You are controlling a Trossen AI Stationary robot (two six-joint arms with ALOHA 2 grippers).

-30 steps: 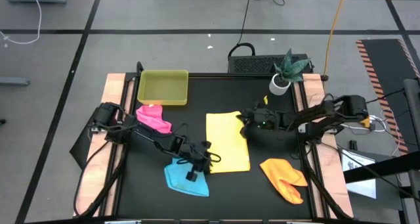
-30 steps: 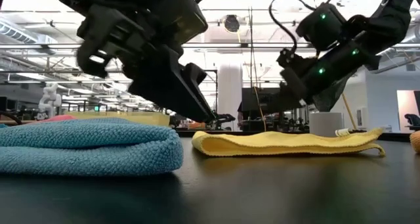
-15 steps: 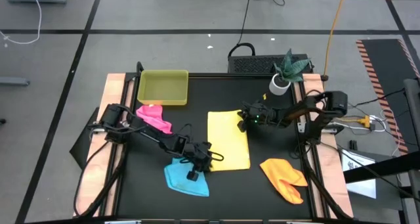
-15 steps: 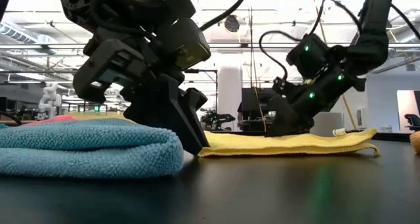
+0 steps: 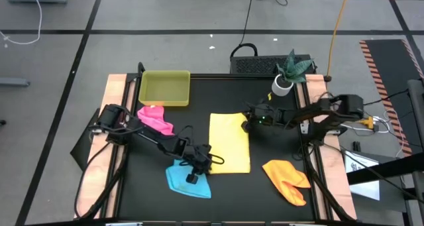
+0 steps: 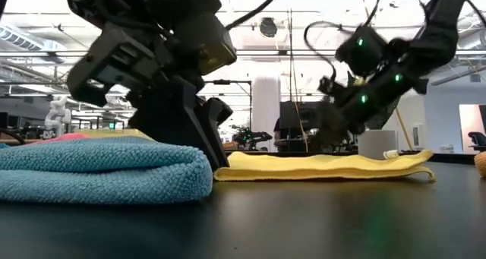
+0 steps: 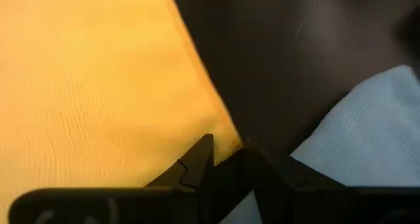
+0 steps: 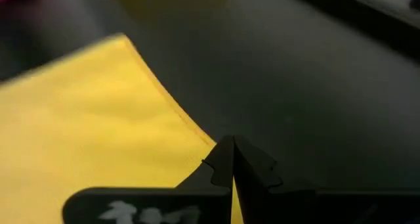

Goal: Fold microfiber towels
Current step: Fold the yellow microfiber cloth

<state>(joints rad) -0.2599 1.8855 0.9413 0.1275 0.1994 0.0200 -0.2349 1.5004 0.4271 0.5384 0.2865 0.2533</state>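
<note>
The yellow towel (image 5: pixel 230 142) lies flat as an upright rectangle in the middle of the black table. My left gripper (image 5: pixel 211 161) is at its near left corner, shut on it. My right gripper (image 5: pixel 246 124) is shut, its tips at the towel's right edge near the far corner. The blue towel (image 5: pixel 187 179) lies bunched just near of my left gripper. The pink towel (image 5: pixel 156 118) is crumpled at the left. The orange towel (image 5: pixel 286 179) lies at the near right. My left gripper has the yellow towel's near left corner (image 7: pixel 222 127) between its two fingertips (image 7: pixel 205 148). The fingers slant down at it from the table's left. The rest of the towel lies on the table. One layer or several, I cannot tell. My right gripper's shut fingertips (image 8: pixel 226 152) stand at the towel's right edge (image 8: pixel 187 122). Whether they touch it, I cannot tell.
A yellow-green tray (image 5: pixel 165 88) stands at the far left of the table. A small potted plant (image 5: pixel 286 73) stands at the far right corner. Bare black table shows between the yellow and orange towels.
My right gripper has dipped toward the yellow towel's far right part and shifted a little; it stays shut. My left gripper has tipped a little over the towel's near left corner.
</note>
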